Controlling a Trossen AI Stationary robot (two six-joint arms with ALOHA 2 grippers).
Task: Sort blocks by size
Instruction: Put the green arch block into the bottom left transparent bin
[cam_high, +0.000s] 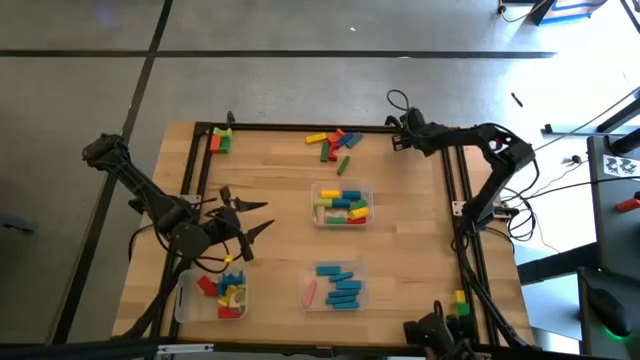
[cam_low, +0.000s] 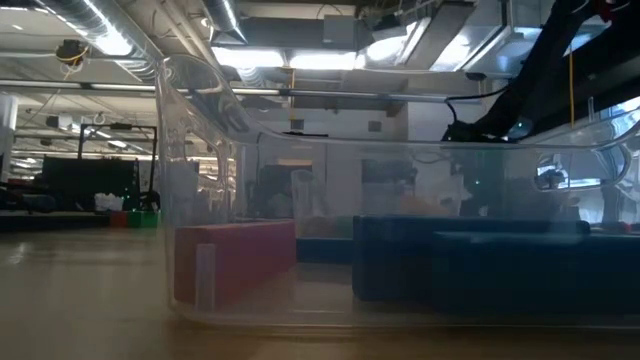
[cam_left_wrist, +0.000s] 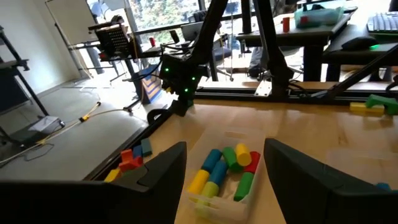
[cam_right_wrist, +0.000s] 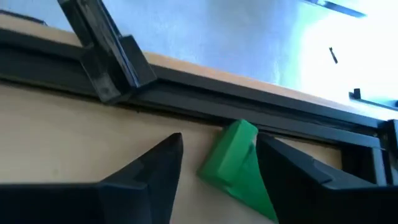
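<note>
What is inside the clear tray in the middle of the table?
The middle tray holds mixed blocks: blue, yellow, green and red. Any blocks underneath the pile are hidden.

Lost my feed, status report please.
Right gripper open around green block at far rail. Left gripper open, empty, above table. Nothing in the way.

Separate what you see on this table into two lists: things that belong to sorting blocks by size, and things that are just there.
Part of the job:
- loose blocks at the far edge
- green block between the right gripper fingers
- left gripper, open, empty
- three clear trays holding blocks

Just there:
- black frame around the table
- cables on the floor
</note>
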